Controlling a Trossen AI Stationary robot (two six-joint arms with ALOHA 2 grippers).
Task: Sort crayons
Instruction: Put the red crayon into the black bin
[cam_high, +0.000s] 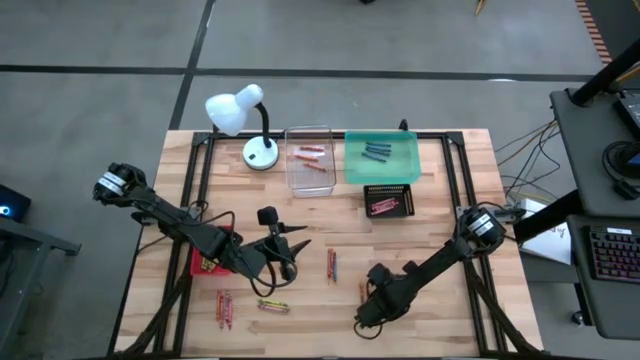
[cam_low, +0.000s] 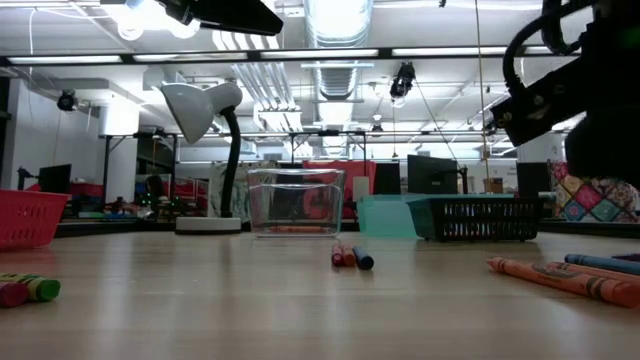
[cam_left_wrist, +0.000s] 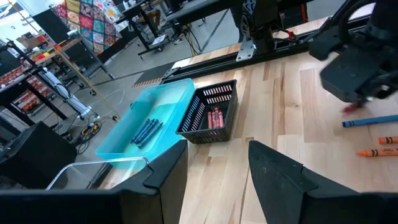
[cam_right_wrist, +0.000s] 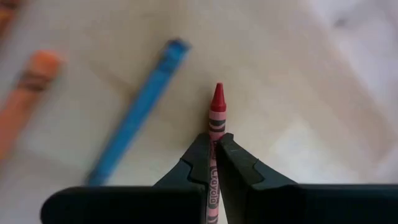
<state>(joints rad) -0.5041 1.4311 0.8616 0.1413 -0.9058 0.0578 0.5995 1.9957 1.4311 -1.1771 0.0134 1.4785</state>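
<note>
— Two dark fingers of the right gripper (cam_right_wrist: 212, 163) were pressed together on what?

— On a thin red wax crayon (cam_right_wrist: 216, 124), pinched along its paper sleeve low in the centre of the right wrist frame, with its tip pointing up over the pale wooden table (cam_right_wrist: 298, 93). The sleeve read "Crayola".

— What lay nearby?

— A blue wax crayon (cam_right_wrist: 142, 106) lay slanted just to its left, and an orange wax crayon (cam_right_wrist: 28, 87) lay further left, both apart from the fingers.

— And the left gripper (cam_left_wrist: 214, 171)?

— Spread apart and empty, it was in the lower left of the overhead frame. Ahead of it, a teal plastic tray (cam_left_wrist: 124, 134) held blue crayons beside a black mesh basket (cam_left_wrist: 193, 118) of red ones.
</note>
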